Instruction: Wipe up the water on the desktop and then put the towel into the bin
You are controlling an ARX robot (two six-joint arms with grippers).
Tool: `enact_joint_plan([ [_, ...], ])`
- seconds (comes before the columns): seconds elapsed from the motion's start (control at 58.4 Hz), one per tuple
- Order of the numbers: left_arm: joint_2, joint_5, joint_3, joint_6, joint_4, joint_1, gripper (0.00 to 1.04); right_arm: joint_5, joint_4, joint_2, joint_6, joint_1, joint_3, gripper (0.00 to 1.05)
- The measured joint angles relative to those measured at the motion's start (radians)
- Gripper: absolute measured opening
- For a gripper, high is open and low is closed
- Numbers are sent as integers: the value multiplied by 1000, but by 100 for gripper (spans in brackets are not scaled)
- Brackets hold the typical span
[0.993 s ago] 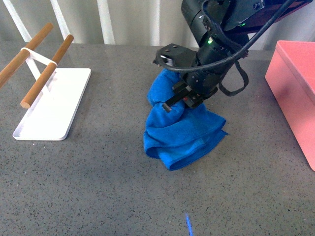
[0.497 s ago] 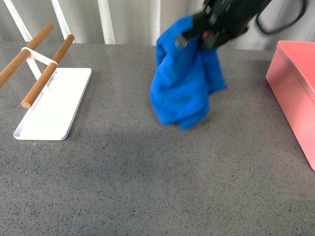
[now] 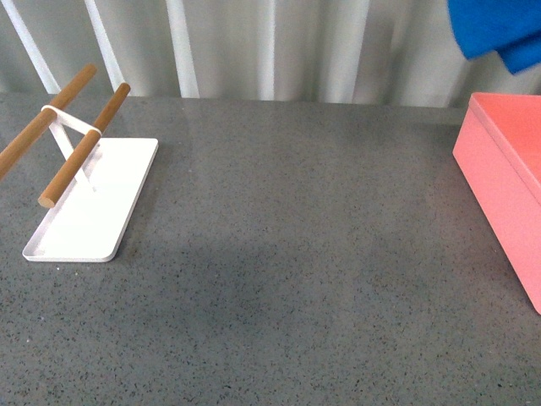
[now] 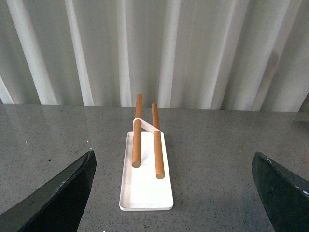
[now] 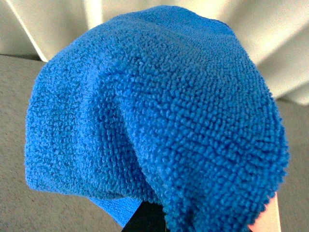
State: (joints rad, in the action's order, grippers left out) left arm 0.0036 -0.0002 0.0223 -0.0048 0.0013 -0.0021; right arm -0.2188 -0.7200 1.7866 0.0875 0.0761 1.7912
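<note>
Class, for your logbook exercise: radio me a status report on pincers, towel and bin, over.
Left pincer open, empty. Right pincer hidden behind towel, apparently gripping it aloft. Towel not yet in bin. Nothing seen between them.

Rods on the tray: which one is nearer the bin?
The right-hand rod in the front view; the other rod lies farther from the bin.

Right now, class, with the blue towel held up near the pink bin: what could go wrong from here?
1. The towel hangs high, and it is unclear that it is over the bin; let go now, it might land on the rim or the desktop.
2. The towel fills the right wrist view, so that camera cannot guide the drop.
</note>
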Motion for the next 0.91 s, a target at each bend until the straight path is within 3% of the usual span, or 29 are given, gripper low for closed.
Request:
enact_joint_plan([
  [0.12,0,0,0,0,0,0,98,-30,-73,-23,3,-92,-67,3],
  [0.308,0,0,0,0,0,0,98,27,-69,-43,48,-210,-182,3],
  [0.702,0,0,0,0,0,0,98,114,-3,-53,72,-245,-239,3],
  [0.908,0,0,0,0,-1,0,98,119,-1,-53,72,-236,-253,47],
])
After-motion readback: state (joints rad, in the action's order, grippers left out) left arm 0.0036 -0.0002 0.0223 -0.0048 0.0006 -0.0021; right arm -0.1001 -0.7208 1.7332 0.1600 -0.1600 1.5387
